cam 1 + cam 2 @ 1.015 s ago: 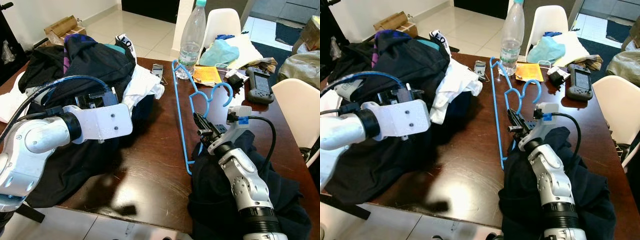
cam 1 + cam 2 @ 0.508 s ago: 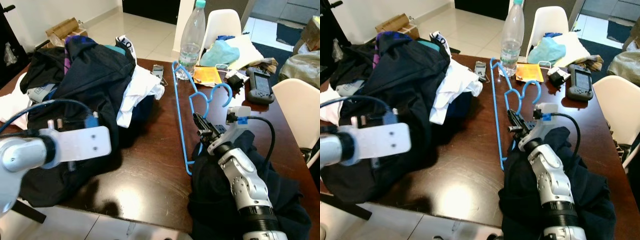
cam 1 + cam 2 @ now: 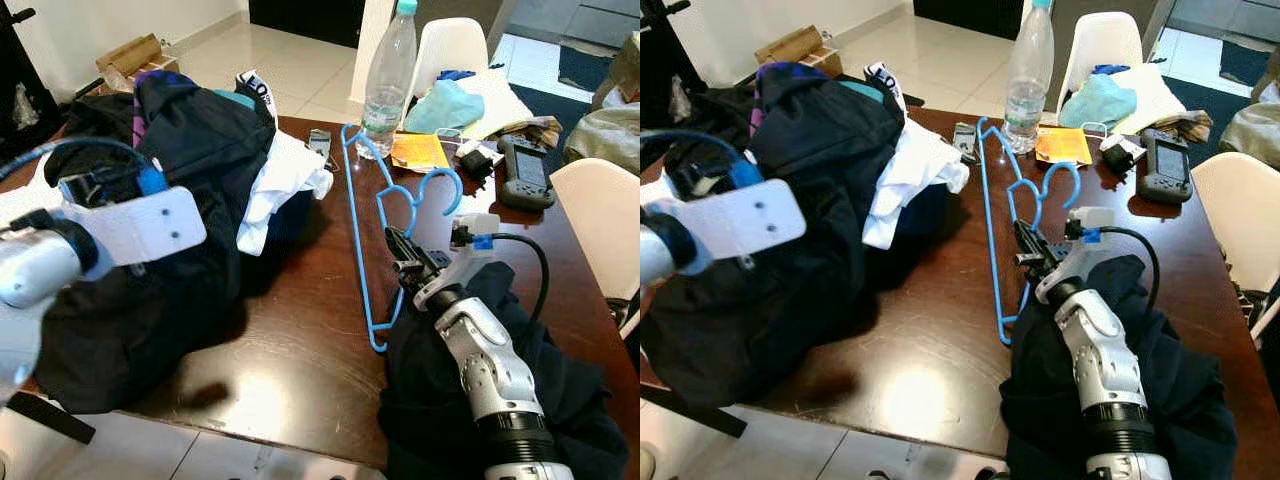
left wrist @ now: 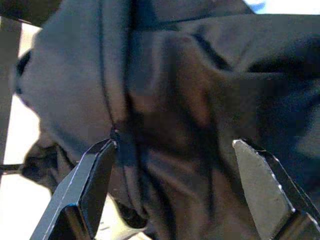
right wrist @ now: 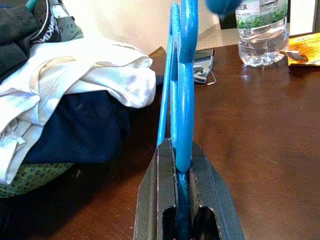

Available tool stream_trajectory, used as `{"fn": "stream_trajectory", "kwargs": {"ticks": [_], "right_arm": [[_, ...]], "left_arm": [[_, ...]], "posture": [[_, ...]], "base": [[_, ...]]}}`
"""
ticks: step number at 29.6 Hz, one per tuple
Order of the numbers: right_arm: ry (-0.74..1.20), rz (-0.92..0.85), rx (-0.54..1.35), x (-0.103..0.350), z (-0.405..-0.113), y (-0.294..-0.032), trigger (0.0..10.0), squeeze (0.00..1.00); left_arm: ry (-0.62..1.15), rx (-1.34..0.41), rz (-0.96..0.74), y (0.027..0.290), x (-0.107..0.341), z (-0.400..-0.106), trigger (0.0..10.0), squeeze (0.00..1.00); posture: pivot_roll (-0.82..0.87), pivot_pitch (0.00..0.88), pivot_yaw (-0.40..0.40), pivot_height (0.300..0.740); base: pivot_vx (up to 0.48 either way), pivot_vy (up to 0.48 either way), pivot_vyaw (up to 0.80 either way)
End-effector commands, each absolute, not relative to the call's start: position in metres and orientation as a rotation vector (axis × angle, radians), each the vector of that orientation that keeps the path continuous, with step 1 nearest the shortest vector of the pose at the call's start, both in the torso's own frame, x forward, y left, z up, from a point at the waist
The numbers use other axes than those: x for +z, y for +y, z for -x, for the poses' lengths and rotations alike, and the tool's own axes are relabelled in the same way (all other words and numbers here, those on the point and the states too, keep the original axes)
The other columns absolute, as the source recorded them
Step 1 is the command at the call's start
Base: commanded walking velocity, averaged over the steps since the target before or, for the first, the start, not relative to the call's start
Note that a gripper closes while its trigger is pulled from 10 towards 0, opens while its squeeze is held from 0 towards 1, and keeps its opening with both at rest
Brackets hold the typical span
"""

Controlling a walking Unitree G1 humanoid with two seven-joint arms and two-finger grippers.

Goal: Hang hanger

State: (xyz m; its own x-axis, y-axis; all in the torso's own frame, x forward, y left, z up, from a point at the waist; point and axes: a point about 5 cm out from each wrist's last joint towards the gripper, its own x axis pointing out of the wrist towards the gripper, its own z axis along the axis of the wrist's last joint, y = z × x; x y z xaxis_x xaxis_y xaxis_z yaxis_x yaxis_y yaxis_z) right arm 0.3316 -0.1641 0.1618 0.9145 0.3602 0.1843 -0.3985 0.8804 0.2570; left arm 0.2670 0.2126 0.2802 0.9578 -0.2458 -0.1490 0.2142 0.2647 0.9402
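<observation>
Right gripper [image 5: 182,172] is clamped on my blue hanger [image 3: 372,215], whose long axis runs away toward the far edge; left gripper [image 4: 175,185] gapes over dark clothes [image 4: 190,90], farther off.

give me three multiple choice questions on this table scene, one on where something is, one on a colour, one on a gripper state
1. Where does the water bottle stand?
A. at the table's far edge, beyond the hanger
B. on the floor
C. on the clothes pile

2. What colour is the hanger?
A. red
B. white
C. blue

3. How is the right gripper?
A. open above the bottle
B. shut on the hanger
C. open on the dark cloth

Answers:
1 A, the bottle stands upright on the table just past the hanger's far corner.
2 C, its thin frame is bright blue.
3 B, the right wrist view shows both fingers pressed against the blue bar.
</observation>
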Motion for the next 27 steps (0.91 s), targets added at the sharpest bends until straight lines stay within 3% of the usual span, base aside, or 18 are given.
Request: {"fn": "stream_trajectory", "kwargs": {"ticks": [1, 12, 19, 20, 21, 22, 27], "right_arm": [[-0.061, -0.291, 0.372, 0.144, -0.327, -0.168, 10.0, 0.00], [-0.061, -0.284, 0.372, 0.145, -0.328, -0.170, 10.0, 0.00], [-0.058, -0.285, 0.374, 0.144, -0.328, -0.169, 10.0, 0.00], [-0.057, -0.285, 0.374, 0.144, -0.328, -0.169, 10.0, 0.00], [-0.057, -0.285, 0.374, 0.144, -0.328, -0.169, 10.0, 0.00], [-0.057, -0.285, 0.373, 0.144, -0.328, -0.169, 10.0, 0.00], [-0.056, -0.286, 0.369, 0.143, -0.327, -0.170, 10.0, 0.00]], "left_arm": [[0.018, -0.356, -1.205, 0.208, 0.261, -0.267, 10.0, 0.00], [0.018, -0.486, -1.000, 0.179, 0.239, -0.262, 10.0, 0.00], [0.002, -0.450, -1.003, 0.178, 0.240, -0.264, 10.0, 0.00], [0.005, -0.436, -1.016, 0.180, 0.239, -0.264, 4.7, 0.00], [0.005, -0.436, -1.016, 0.180, 0.239, -0.264, 4.7, 0.00], [0.004, -0.420, -1.041, 0.183, 0.240, -0.265, 0.0, 0.00], [0.000, -0.394, -1.073, 0.187, 0.243, -0.266, 0.0, 0.00]], "posture": [[0.24, 0.174, -0.023, 0.740], [0.24, 0.179, -0.030, 0.740], [0.24, 0.178, -0.031, 0.740], [0.24, 0.178, -0.031, 0.740], [0.24, 0.178, -0.031, 0.740], [0.24, 0.178, -0.031, 0.740], [0.24, 0.178, -0.031, 0.740]], "base": [[0.000, 0.000, 0.00], [0.000, 0.000, 0.00], [0.000, 0.000, 0.00], [0.000, 0.000, 0.00], [0.000, 0.000, 0.00], [0.000, 0.000, 0.00], [0.000, 0.000, 0.00]]}}
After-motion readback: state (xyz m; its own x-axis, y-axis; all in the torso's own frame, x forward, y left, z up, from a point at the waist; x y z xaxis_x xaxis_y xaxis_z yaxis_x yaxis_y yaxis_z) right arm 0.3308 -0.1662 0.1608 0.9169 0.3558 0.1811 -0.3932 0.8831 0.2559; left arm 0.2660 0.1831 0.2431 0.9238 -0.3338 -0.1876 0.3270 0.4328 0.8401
